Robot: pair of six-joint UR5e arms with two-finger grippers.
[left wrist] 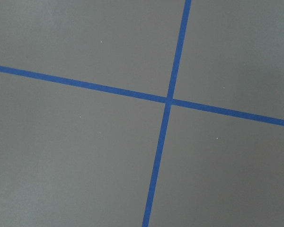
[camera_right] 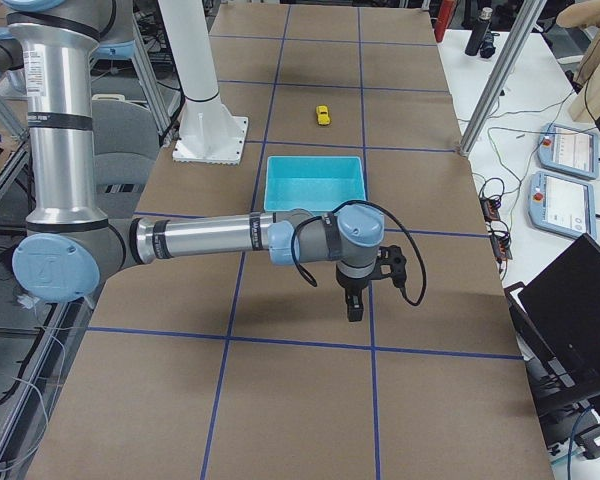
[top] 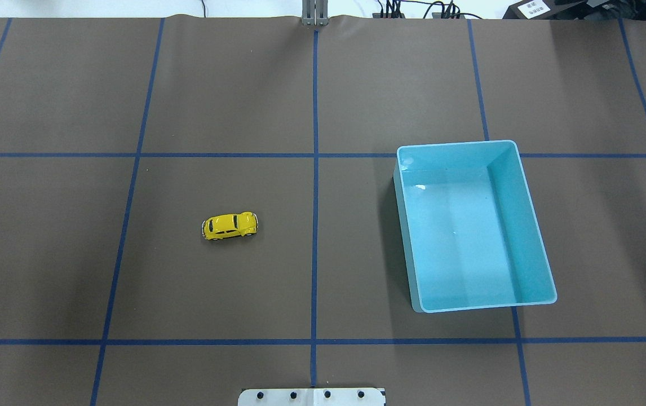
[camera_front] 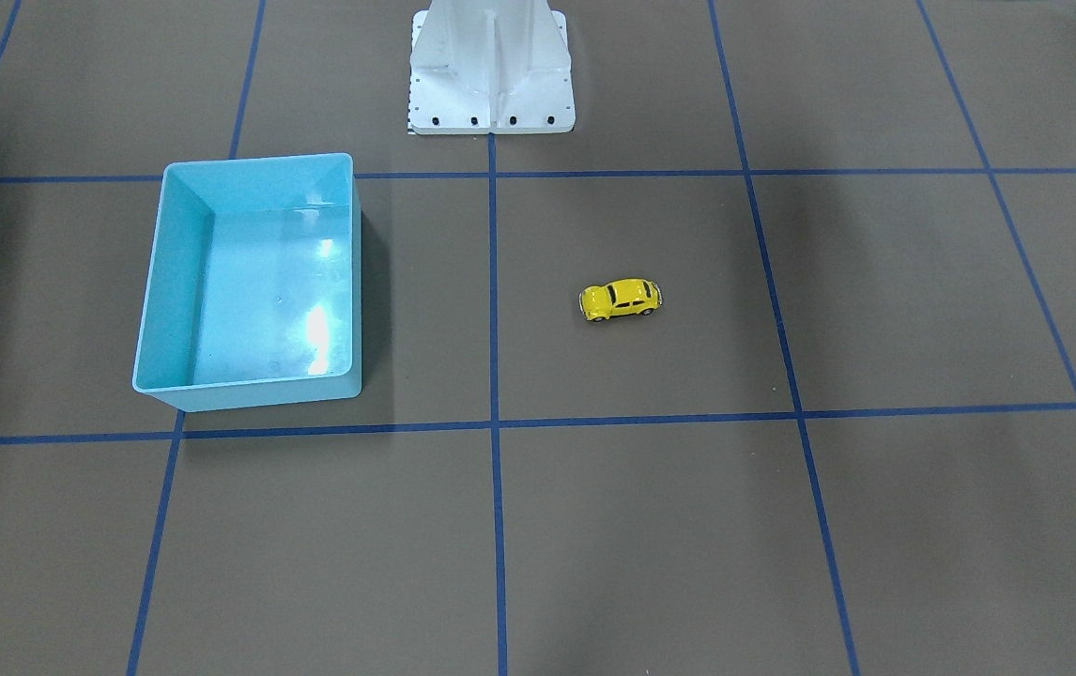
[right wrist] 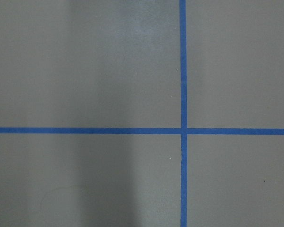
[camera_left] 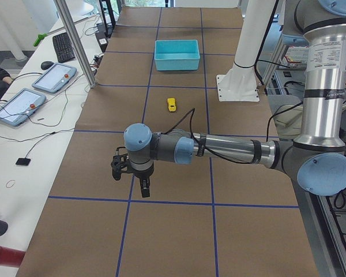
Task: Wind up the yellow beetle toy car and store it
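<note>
Well, both arms hover toward the table's end edges; left gripper and right gripper, wide or closed, I cannot tell. Light blue bin sits right of centre. Yellow beetle toy car stands left of centre, long axis along the robot-side edge, nose unclear. Off-centre pinching could roll it away.

Left arm reaches out level over the worktop near its left end, wrist turned down, left gripper pointing straight down, clear of the surface. Right arm is posed alike near the right end, right gripper pointing down. Jaw state of either is unreadable from these side views.
</note>
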